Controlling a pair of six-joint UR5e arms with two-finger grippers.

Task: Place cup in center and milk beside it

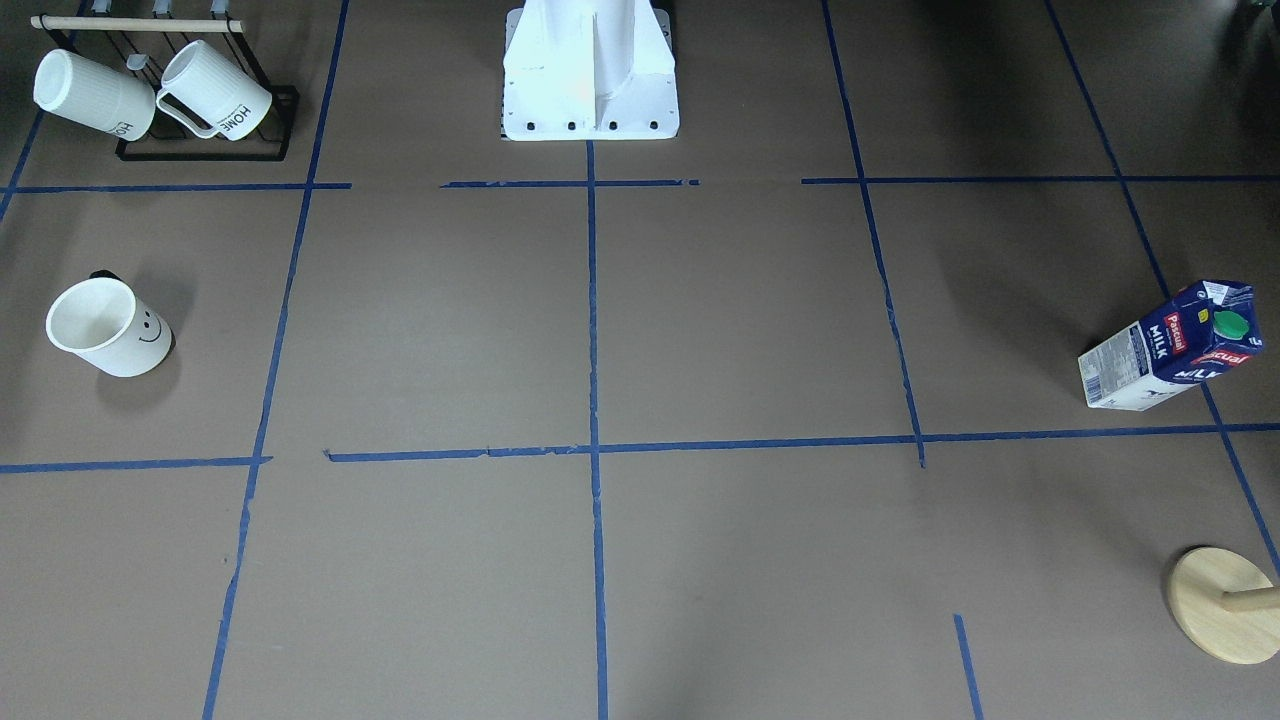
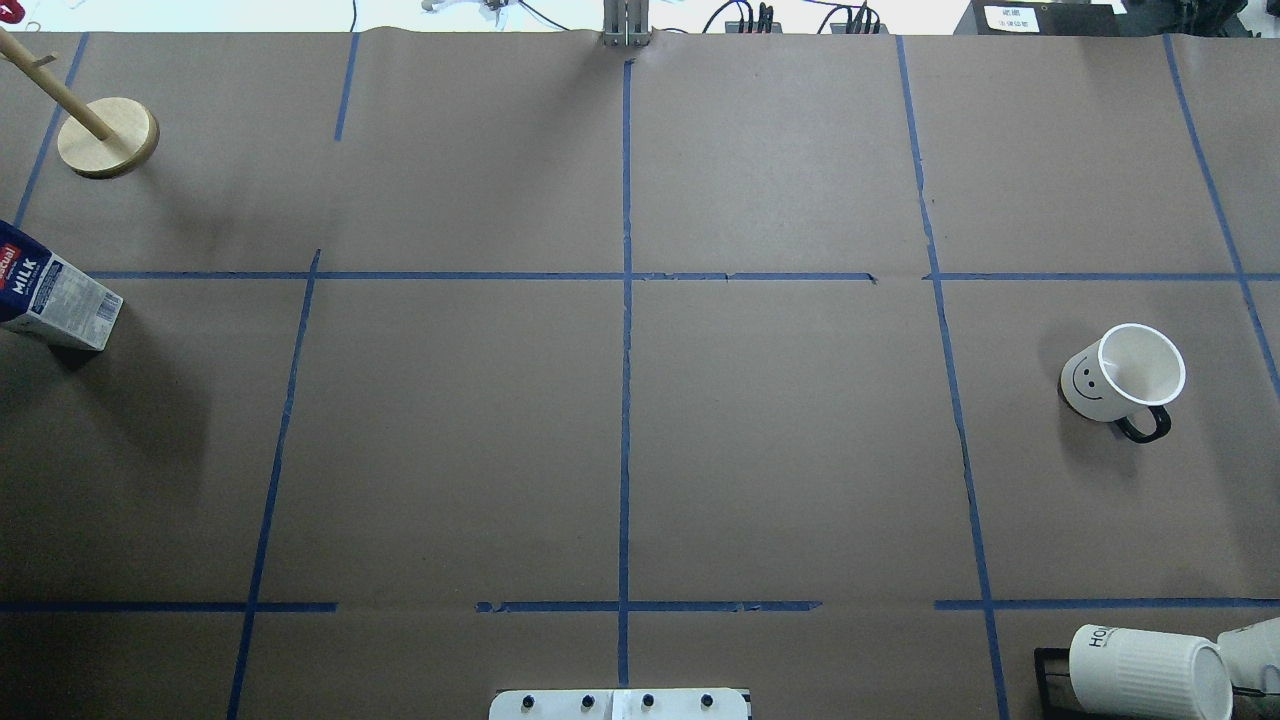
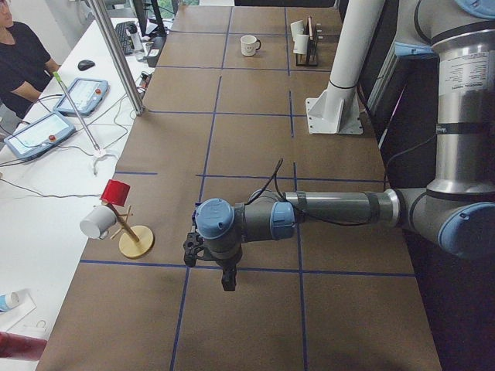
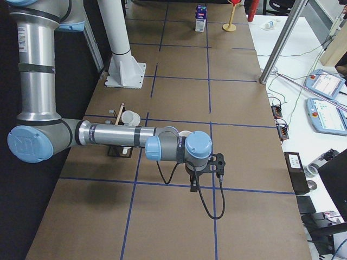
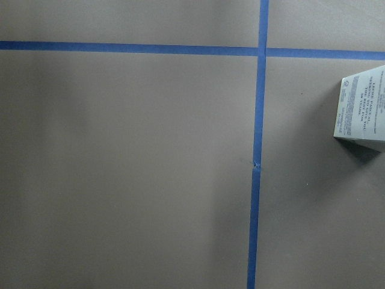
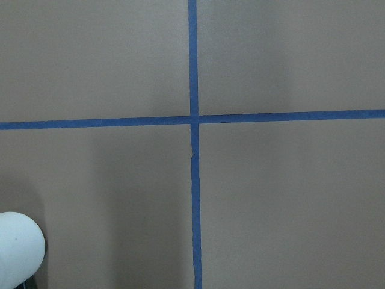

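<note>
Both pincers are hanging over the table, folks. The left gripper (image 3: 223, 269) is pointing down off its wrist and the right gripper (image 4: 198, 176) is doing likewise at the far end. From these side angles I can tell that each pair of fingers is apart.

Brown paper (image 1: 750, 330) is covering the whole table, and blue tape lines (image 1: 593, 320) are cutting it into big squares. A white desk (image 3: 46, 185) is running along the far edge, with cables trailing over it. The left arm (image 3: 340, 207) and the right arm (image 4: 114, 134) are each reaching out level above the paper. The white pedestal (image 1: 590, 80) is standing at the robot's edge.

A person (image 3: 19, 62) in a black top is sitting at the desk beside two tablets (image 3: 39, 133), and a metal post (image 3: 116, 54) is rising from the table edge.

A black wire rack (image 1: 205, 156) is holding two ribbed mugs (image 1: 215, 90) in the robot's right corner. The milk (image 1: 1170, 350) is standing upright out at the robot's left end, well apart from the center (image 2: 626, 276). A wooden stand (image 1: 1220, 605) is sitting near it.

The cup (image 1: 110, 328) is standing upright at the robot's right end, its smiley showing, also well away from the center.
</note>
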